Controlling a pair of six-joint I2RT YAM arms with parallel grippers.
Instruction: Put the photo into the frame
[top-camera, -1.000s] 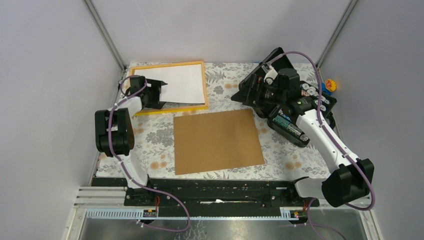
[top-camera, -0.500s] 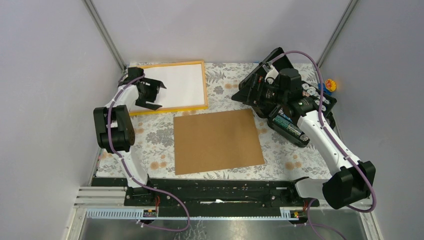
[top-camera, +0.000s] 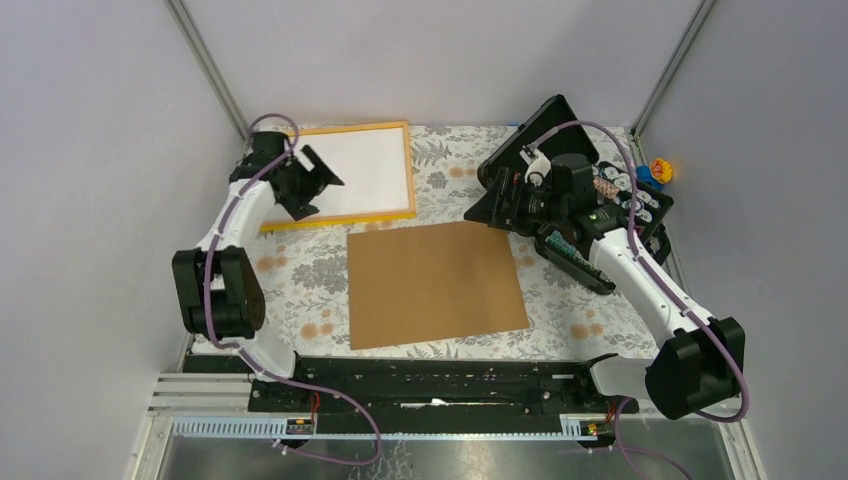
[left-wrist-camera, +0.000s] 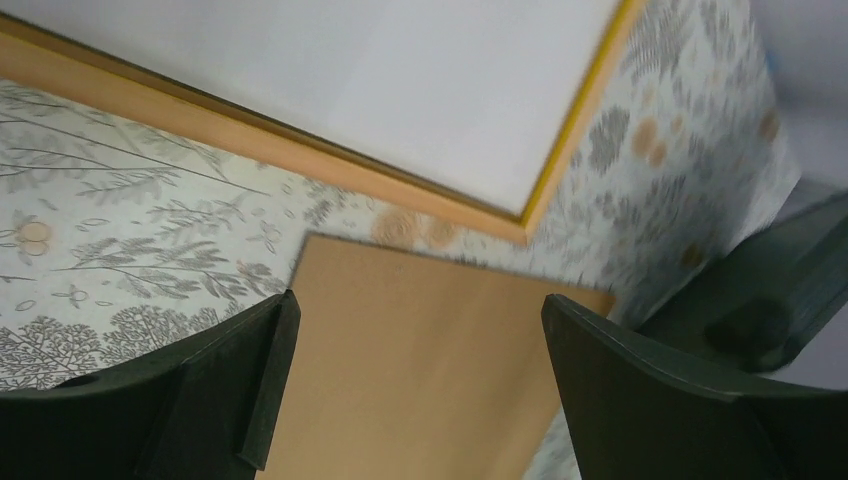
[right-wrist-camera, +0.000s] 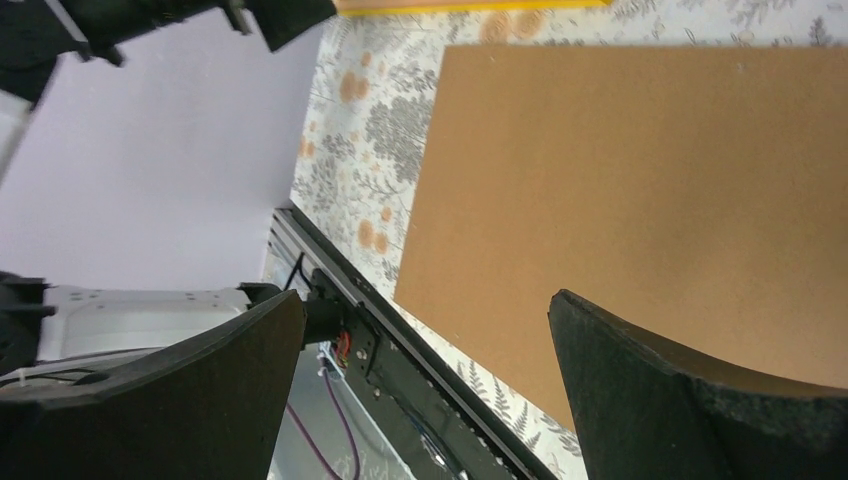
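Jaws gape on right gripper (top-camera: 503, 178) and left gripper (top-camera: 317, 190), which has risen above photo (top-camera: 365, 165).

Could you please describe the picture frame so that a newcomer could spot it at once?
On the floral-patterned tablecloth, look to the far left corner, beyond the flat brown rectangular board. There lies the thin orange-yellow rectangular frame around a plain white sheet. Unlike the borderless brown board, it has a bright coloured rim.

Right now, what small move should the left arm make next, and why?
Probably lift the open, empty left gripper clear of the frame: the photo, white side up, already seems to lie flat inside it, within the border.
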